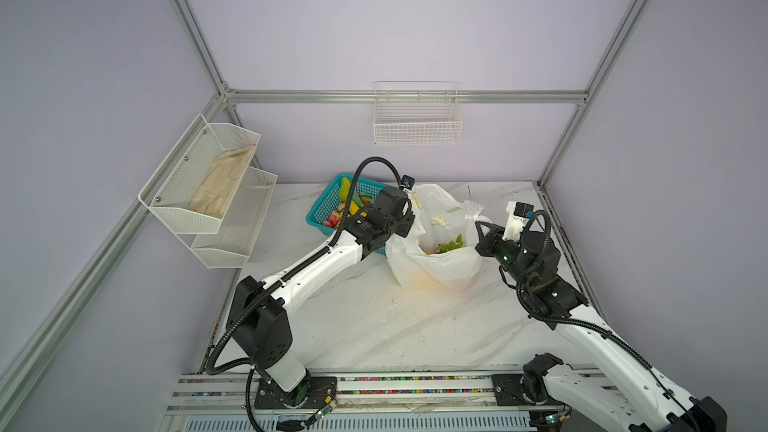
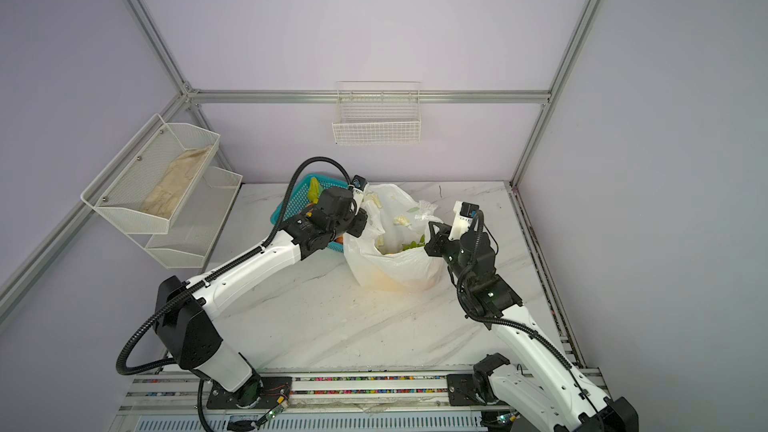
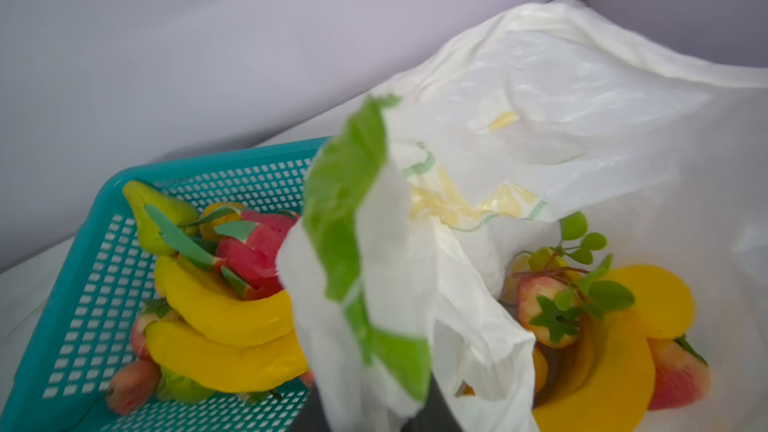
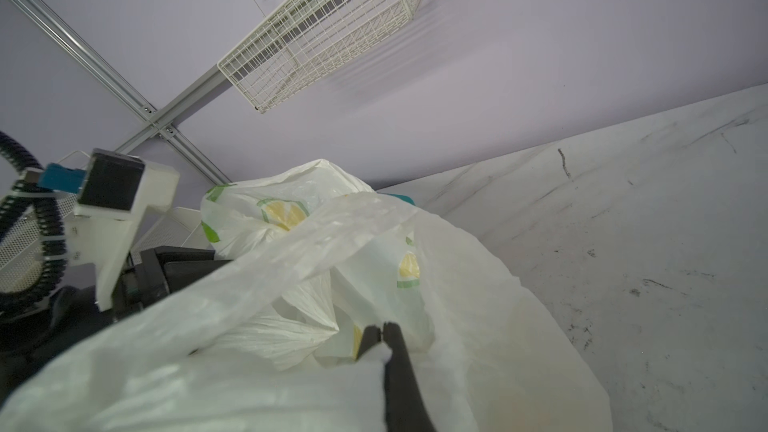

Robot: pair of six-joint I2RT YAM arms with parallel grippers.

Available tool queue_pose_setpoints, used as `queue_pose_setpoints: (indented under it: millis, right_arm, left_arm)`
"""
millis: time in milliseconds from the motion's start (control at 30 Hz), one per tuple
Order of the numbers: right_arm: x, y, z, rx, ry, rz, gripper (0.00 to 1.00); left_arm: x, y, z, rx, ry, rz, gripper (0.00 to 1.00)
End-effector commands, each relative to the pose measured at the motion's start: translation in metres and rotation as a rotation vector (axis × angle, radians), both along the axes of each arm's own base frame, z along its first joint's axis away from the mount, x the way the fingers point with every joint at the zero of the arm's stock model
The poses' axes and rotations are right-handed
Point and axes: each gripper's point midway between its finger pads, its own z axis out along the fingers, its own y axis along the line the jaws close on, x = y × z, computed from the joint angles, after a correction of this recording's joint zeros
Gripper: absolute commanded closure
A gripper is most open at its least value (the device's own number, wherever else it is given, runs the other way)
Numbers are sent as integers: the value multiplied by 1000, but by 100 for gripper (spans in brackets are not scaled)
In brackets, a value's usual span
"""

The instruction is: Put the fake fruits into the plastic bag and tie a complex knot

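Observation:
The white plastic bag with lemon prints stands open in the middle of the table. My left gripper is shut on its left rim, and the film drapes over the jaws. At the right rim, my right gripper is shut on a pinch of bag film. Inside the bag lie a strawberry, a leafy sprig and orange-yellow pieces. Bananas, a dragon fruit and a green pear lie in the teal basket to the left of the bag.
A white wire basket hangs on the back wall. A two-tier mesh shelf on the left wall holds a beige cloth. The aluminium frame post stands at the table's back right corner.

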Motion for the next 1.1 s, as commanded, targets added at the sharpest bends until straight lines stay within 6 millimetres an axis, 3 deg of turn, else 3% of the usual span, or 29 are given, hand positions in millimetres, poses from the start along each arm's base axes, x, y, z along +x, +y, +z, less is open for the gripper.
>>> queue_pose_setpoints:
  millis: [0, 133, 167, 300, 400, 600, 733, 933, 1067]
  right_arm:
    - [16, 3, -4, -91, 28, 0, 100]
    - [35, 12, -12, -128, 73, 16, 91]
    - [39, 15, -15, -130, 83, 26, 87]
    - [42, 24, -21, -143, 127, 67, 68]
    - [36, 15, -16, -190, 126, 43, 53]
    - [11, -15, 13, -265, 74, -32, 31]
    - [-6, -9, 36, -261, 28, 41, 27]
    - [-43, 32, 69, -183, -89, 318, 26]
    - [-70, 47, 98, -162, -212, 404, 27]
  left_arm:
    - [-37, -26, 58, -348, -6, -213, 98]
    - [-57, -33, 59, -512, 63, -309, 100]
    - [-64, -30, 74, -566, 47, -324, 100]
    - [-72, -34, 65, -677, 128, -358, 100]
    - [-66, -30, 51, -712, 165, -314, 100]
    - [-55, -13, 37, -818, 203, -237, 100]
    - [-51, -8, 31, -820, 200, -219, 100]
    - [-45, -3, 25, -816, 199, -204, 100]
    - [-43, -2, 23, -810, 195, -196, 100]
